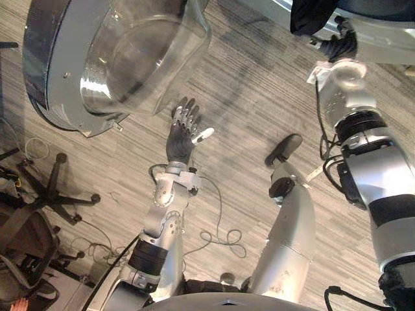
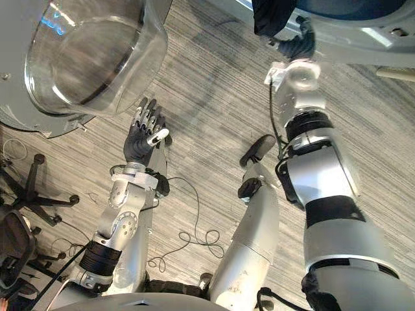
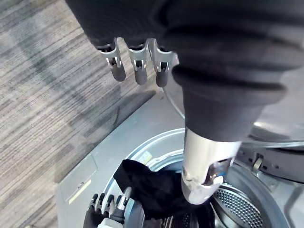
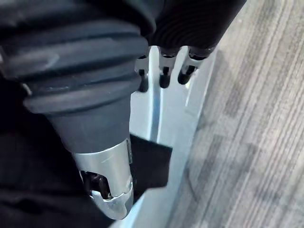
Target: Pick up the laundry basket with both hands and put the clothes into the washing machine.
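- Black garment (image 3: 152, 187) lies draped over the lip of the washing machine drum (image 3: 247, 204). One corner hangs outward and the rest is inside.
- Right hand (image 3: 102, 209) sits just beside that outer corner, fingers loosely straight and apparently not curled round the cloth.
- Left hand (image 1: 183, 133) hovers well apart, under the open glass door (image 1: 130, 58), fingers spread and empty.
- Pushing the corner inward looks like the right hand's job.

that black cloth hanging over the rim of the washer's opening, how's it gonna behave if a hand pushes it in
The black cloth drapes in folds over the opening's rim, so it is probably floppy and would crumple rather than slide as one piece. It looks thin, so likely light. A loose flap hangs outside and may trail behind.
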Controlling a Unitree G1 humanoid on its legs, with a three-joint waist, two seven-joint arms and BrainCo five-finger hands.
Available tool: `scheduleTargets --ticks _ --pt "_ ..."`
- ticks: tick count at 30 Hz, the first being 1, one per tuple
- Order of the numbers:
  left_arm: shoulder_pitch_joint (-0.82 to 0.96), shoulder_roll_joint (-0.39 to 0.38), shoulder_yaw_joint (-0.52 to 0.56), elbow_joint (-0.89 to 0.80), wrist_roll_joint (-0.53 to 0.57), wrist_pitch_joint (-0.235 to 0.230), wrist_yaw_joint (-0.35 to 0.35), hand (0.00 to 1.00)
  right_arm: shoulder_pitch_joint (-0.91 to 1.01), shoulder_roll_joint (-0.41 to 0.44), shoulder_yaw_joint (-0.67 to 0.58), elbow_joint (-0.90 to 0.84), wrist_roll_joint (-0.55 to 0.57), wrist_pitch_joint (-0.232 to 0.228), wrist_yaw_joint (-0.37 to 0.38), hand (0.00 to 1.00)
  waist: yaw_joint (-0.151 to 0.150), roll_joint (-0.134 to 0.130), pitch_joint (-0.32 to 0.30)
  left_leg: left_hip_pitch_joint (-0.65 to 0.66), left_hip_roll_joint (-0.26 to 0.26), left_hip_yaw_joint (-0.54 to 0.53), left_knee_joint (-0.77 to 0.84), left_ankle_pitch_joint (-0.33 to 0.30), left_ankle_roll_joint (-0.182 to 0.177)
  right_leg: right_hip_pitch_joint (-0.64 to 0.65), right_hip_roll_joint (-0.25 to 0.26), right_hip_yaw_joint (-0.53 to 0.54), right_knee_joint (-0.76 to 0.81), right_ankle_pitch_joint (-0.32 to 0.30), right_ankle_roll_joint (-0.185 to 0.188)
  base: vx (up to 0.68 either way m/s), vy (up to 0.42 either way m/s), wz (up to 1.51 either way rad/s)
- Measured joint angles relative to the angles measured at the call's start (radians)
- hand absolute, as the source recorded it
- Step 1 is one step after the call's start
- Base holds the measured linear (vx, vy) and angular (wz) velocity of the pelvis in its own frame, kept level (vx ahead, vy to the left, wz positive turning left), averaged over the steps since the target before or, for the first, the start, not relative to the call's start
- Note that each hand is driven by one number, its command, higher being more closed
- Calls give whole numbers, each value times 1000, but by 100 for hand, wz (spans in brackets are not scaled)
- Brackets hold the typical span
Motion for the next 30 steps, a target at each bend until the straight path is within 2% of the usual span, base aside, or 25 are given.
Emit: scheduleTargets --ticks 1,4,10,11,18,23,27,30 --pt "-9 -3 -6 -7 -9 0 0 0 -15 -18 15 -2 33 -2 -1 0 -2 19 -2 -11 -2 -1 -8 7 0 -14 -3 -1 6 0 0 -57 -68 9" --pt "-17 -6 -11 -38 -21 -1 1 0 -47 -34 23 -4 82 -2 -2 0 -3 40 -2 -29 -2 0 -8 19 9 -37 -7 0 11 0 -1 -36 -55 3" --pt "-25 -8 -10 -76 -41 -6 5 0 -63 -31 11 -58 140 -1 -30 0 -4 48 -3 -54 6 0 -8 20 7 -62 4 -1 11 4 -6 -34 -63 -1" --pt "-31 -10 -10 -77 -49 -6 5 0 -63 -27 -8 -76 150 0 -40 100 -4 52 -1 -58 9 0 -8 26 11 -63 7 -3 10 6 -8 -46 -61 -3" --pt "-30 -10 -11 -82 -56 -6 4 0 -63 35 -64 -158 255 -1 -43 100 -6 56 -1 -67 36 -6 -8 36 8 -64 28 -19 6 12 -18 -58 -83 -8" --pt "-30 -10 -9 -79 -56 -7 2 0 -65 67 -74 -208 290 -1 -42 100 -7 57 -2 -69 51 -19 -8 45 11 -50 45 -36 0 16 -24 -59 -91 -5" --pt "-27 -9 -8 -68 -56 -6 1 0 -65 125 -140 -273 332 -14 -36 100 -6 66 -1 -58 72 -31 -8 48 8 -13 68 -60 -30 29 -36 -49 -93 -11" --pt "-28 -10 13 -68 -55 -7 0 0 -62 199 -235 -287 420 -16 -54 100 -8 66 -1 -48 86 -32 31 44 12 18 78 -63 -43 36 -37 -39 -115 -11"
